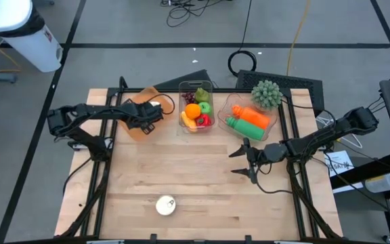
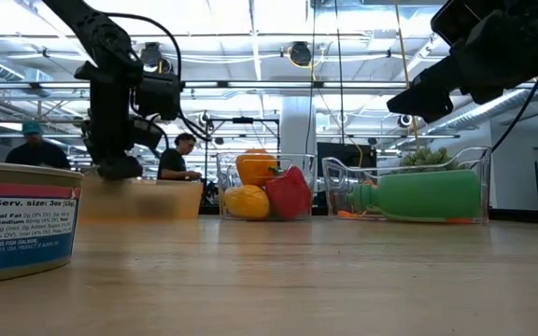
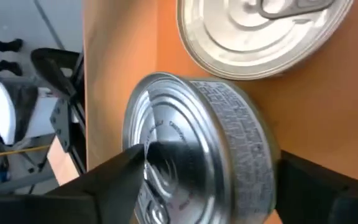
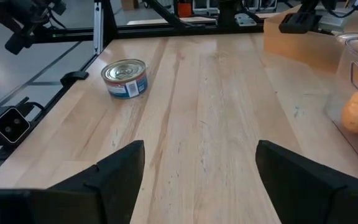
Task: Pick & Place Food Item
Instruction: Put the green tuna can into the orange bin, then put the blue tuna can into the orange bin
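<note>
— What's written there?
— "Serv. size: 3oz" on the table can (image 2: 17,219).
— Containers?
— Bottle bin (image 1: 252,116), fruit bin (image 1: 196,107), cardboard box (image 1: 139,114).
— Fingers?
— My left gripper (image 3: 210,177) opens over a can (image 3: 194,155) there; right gripper (image 1: 246,160) spread.

Left end effector (image 1: 153,110) inside brown box (image 1: 138,122); right end effector (image 1: 244,162) open above table (image 1: 181,169); can (image 1: 166,205) near front edge.

On the can's label (image 2: 21,219) nearest the low view we read "Serv. size: 3oz", "Total Fat" and "Sodium"; smaller print is illegible.
</note>
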